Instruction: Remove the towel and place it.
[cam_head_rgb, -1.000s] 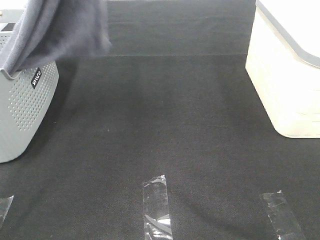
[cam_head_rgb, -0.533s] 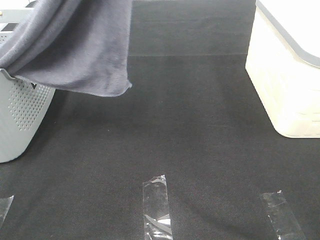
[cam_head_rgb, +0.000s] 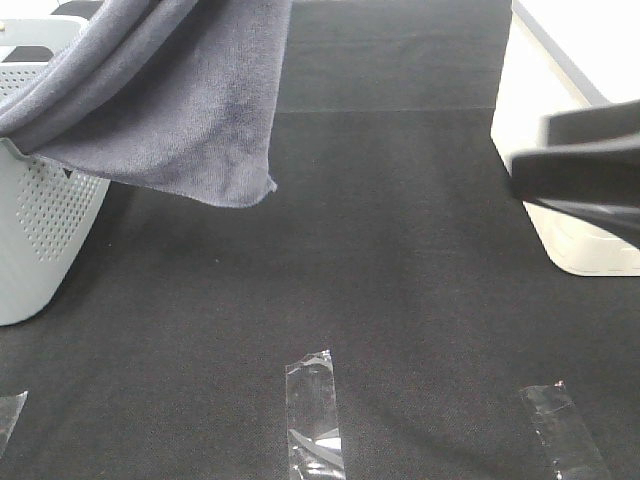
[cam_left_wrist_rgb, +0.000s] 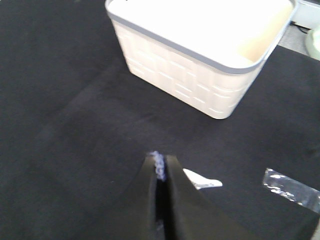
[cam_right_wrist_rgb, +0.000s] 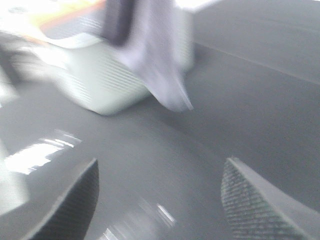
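A black, finely textured worktop (cam_head_rgb: 400, 260) fills the high view. At the left edge stands a pale grey perforated basket (cam_head_rgb: 40, 230). The towel (cam_head_rgb: 190, 110) hangs from the top of the frame across the basket's rim. Its grey-lavender sheet is spread in the air at upper left, with one free corner pointing down toward the worktop. Along the bottom edge lie three strips of clear tape (cam_head_rgb: 312, 415): one cut off at lower left, one at centre, one at lower right. At the right edge stands a cream bin (cam_head_rgb: 560, 220), partly covered by a dark, blurred part of the right arm (cam_head_rgb: 585, 170). In the left wrist view the left end effector (cam_left_wrist_rgb: 160, 167) has its fingers pressed together on a small tuft of the towel's edge, and the cream bin sits beyond it. In the smeared right wrist view the right end effector (cam_right_wrist_rgb: 160, 195) is spread wide with nothing between its fingers, and the towel and basket are well apart from it.
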